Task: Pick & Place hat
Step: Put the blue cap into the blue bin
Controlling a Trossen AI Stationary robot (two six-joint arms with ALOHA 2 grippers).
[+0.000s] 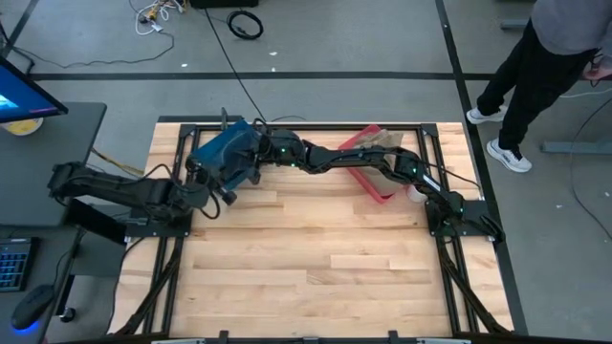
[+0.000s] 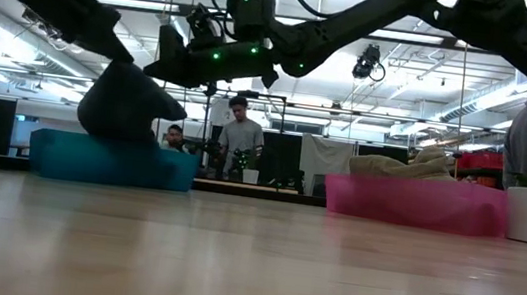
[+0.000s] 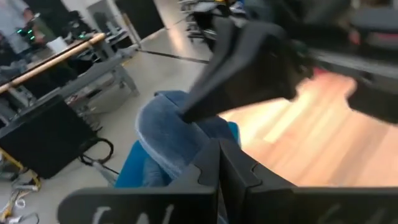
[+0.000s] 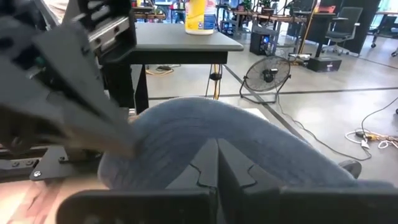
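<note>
Light wood counter (image 1: 316,248), near half and middle bare, lots of open room there. Blue bin (image 1: 218,151) sits at the far-left edge, pink bin (image 1: 368,177) at the far right with tan fabric (image 1: 386,139) piled in it. Both arms crowd the far-left corner over the blue bin. Grey-blue hat (image 2: 126,102) hangs above the blue bin, its bottom dipping at the rim. Right gripper (image 4: 217,163) reaches across from the right side, fingers closed, pinching the hat fabric. Left gripper (image 3: 219,167) closed too, right against the hat; can't tell if it has hold of the fabric. Person (image 1: 535,67) stands on the floor past the far-right corner.
</note>
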